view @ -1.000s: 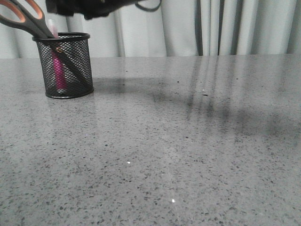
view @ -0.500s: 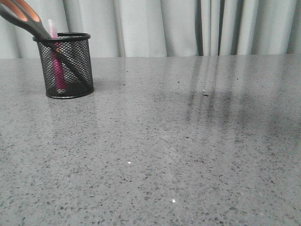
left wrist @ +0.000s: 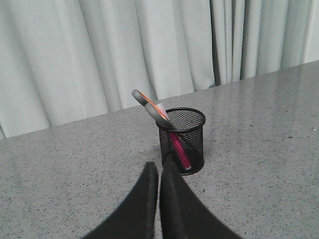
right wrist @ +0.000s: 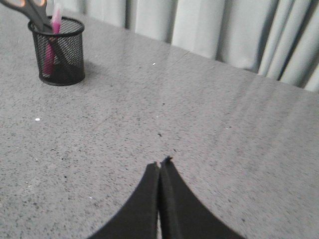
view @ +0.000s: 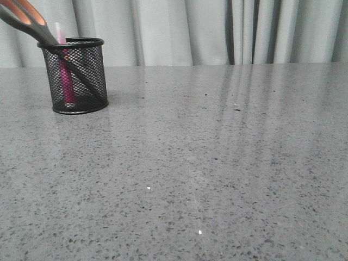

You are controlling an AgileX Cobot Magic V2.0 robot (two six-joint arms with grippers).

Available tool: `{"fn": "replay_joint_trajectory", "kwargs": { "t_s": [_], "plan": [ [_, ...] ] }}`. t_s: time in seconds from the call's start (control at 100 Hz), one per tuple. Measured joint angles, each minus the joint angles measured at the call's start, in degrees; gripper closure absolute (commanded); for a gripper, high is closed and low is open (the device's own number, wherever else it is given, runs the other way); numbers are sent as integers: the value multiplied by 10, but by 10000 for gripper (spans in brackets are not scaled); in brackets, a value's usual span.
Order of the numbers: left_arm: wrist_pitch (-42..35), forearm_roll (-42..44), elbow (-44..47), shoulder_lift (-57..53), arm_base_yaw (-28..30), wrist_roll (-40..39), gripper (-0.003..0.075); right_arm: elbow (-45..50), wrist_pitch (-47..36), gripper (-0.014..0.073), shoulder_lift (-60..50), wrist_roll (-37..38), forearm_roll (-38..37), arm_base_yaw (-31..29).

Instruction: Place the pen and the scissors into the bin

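Note:
The bin, a black wire-mesh cup, stands at the far left of the grey table. The pink pen stands inside it, its pale cap above the rim. The scissors rest blades-down in the bin, their grey and orange handles leaning out to the left. The left wrist view shows the bin, pen and scissors just beyond my left gripper, which is shut and empty. My right gripper is shut and empty, far from the bin. Neither gripper shows in the front view.
The speckled grey table stretches wide in front and to the right of the bin. Pale curtains hang behind the table's far edge.
A dark arm that hung over the bin at the top of the front view earlier has left that view. The bin and pen have not moved, but the scissors have shifted in the bin.

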Motion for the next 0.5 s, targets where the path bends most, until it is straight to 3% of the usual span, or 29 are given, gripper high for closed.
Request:
{"fn": "replay_joint_trajectory", "kwargs": {
  "t_s": [0.16,0.5],
  "plan": [
    [0,0,0,0,0,0,739,11,47,653,-64,0,-1,0],
    [0,0,0,0,0,0,739,11,57,653,-68,0,-2,0]
  ]
}}
